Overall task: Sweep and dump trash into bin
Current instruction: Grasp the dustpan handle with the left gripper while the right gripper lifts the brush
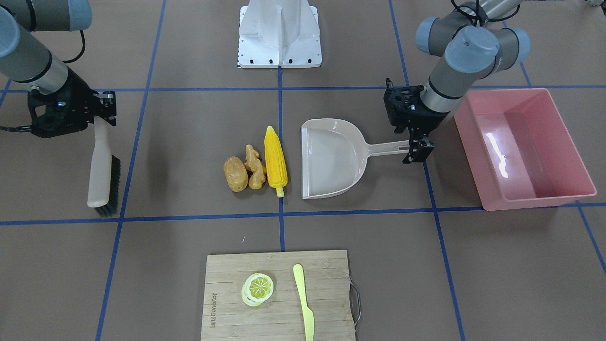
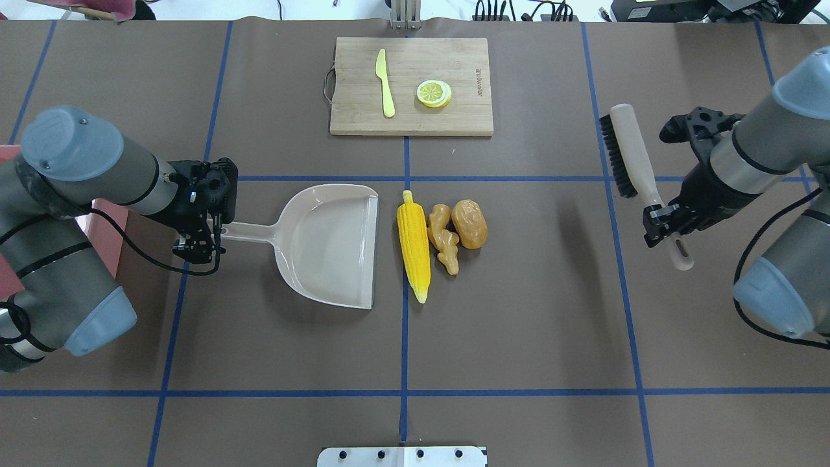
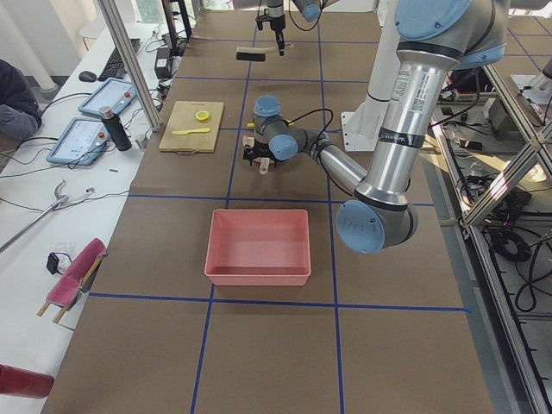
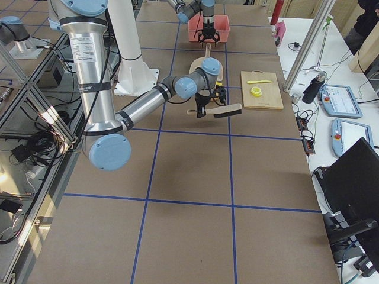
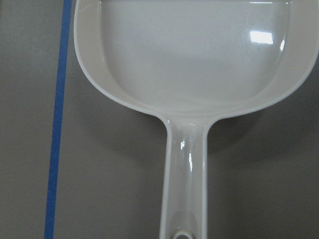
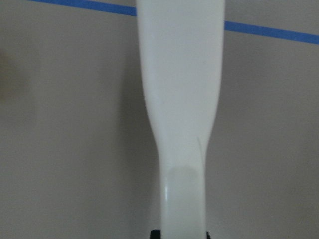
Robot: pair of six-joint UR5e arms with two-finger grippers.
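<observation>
The trash lies in a row at mid-table: a yellow corn cob [image 1: 275, 158] [image 2: 414, 243], a tan ginger root [image 1: 254, 166] [image 2: 444, 239] and a brown potato-like lump [image 1: 235, 174] [image 2: 469, 224]. A beige dustpan [image 1: 331, 156] [image 2: 331, 240] [image 5: 194, 50] lies with its open edge beside the corn. My left gripper [image 1: 417, 154] [image 2: 201, 245] is open above the end of its handle. My right gripper [image 1: 105, 113] [image 2: 661, 217] is shut on a black-bristled brush [image 1: 100, 170] [image 2: 632, 152] [image 6: 177, 99], held off to the side of the trash. The pink bin [image 1: 535, 201] [image 3: 259, 274] stands behind the left gripper.
A wooden cutting board [image 1: 227, 279] [image 2: 454, 58] with a lemon slice [image 1: 258, 288] and a pale yellow knife [image 1: 303, 296] lies at the table's far side. The white robot base [image 1: 279, 33] is at the near side. Blue tape lines cross the brown table.
</observation>
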